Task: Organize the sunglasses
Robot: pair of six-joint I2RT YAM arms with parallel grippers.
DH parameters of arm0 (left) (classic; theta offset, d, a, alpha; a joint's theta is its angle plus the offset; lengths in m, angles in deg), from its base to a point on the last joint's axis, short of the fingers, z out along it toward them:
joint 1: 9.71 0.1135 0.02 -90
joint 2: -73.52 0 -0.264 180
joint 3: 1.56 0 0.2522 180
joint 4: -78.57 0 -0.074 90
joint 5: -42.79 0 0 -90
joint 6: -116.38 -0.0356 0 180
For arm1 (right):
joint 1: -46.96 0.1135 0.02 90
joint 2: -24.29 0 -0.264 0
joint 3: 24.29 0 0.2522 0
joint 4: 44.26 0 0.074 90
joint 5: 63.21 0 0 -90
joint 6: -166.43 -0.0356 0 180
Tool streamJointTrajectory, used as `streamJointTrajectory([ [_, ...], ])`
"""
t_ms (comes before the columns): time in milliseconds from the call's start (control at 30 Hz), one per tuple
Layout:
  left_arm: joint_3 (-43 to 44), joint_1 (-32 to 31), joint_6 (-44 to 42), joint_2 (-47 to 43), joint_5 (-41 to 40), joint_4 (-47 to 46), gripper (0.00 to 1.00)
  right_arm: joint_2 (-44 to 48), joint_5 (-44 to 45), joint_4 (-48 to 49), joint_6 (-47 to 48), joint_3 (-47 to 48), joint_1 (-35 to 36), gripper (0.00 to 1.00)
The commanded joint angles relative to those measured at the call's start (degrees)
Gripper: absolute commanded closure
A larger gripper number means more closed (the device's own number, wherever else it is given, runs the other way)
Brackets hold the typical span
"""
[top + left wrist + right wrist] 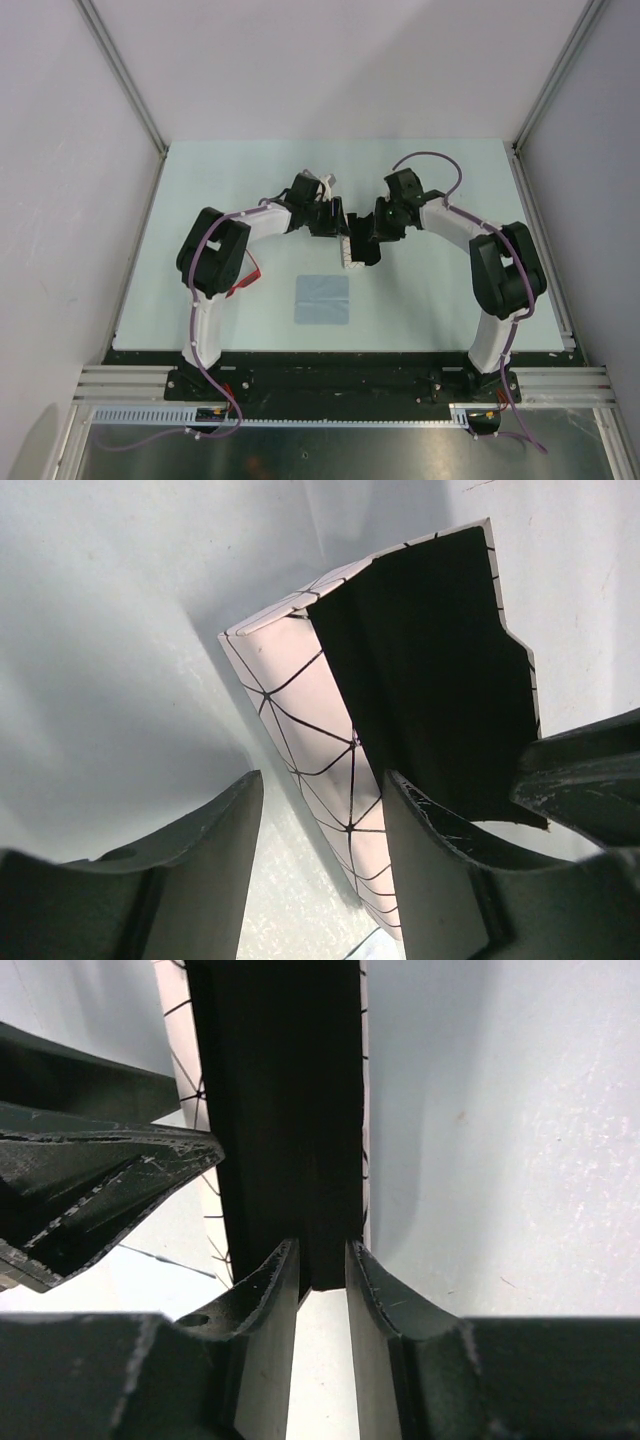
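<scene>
At table centre both arms work the white case (352, 250): the right gripper (322, 1258) is at its black-lined flap, while the left gripper (322, 810) straddles the patterned wall, jaws apart. That's the opening step, I'd say. The red sunglasses (248, 278) lie beside the left arm, outside the case; they need fetching next. No readable writing anywhere.

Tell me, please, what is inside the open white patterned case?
Only black lining shows inside the white case; the red sunglasses lie outside, beside the left arm. The lining's lower end is in view, so that part can be checked.
</scene>
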Motion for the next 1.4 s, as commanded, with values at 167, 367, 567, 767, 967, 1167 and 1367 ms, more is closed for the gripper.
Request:
streamJointTrajectory([
  [167,0.2,0.2,-1.7,-4.8,-4.2,3.2,0.3,6.9,-4.5,6.0,1.6,2.1,3.2,0.62],
  [367,-0.3,1.4,-2.9,-12.4,-6.4,4.2,0.21,11.2,-4.7,6.6,1.8,2.1,5.6,0.55],
  [567,-13.1,2.8,-4.8,-24.5,-8.6,5.1,0.17,12.5,1.0,0.5,1.8,2.0,10.8,0.42],
  [767,-25.1,2.8,-3.9,-33.9,-8.7,7.0,0.17,12.3,9.3,-3.5,-1.0,-0.8,16.2,0.43],
  [967,-32.7,2.8,0.9,-39.0,-9.8,7.2,0.25,10.7,12.8,-1.4,-6.6,-6.4,20.4,0.51],
  [1167,-33.5,2.8,2.8,-36.4,-9.1,7.2,0.31,6.6,18.7,-1.5,-8.4,-6.6,22.5,0.6],
  [1367,-33.1,2.8,3.5,-33.7,-10.2,7.1,0.37,4.1,19.5,-0.1,-8.9,-6.6,22.5,0.64],
])
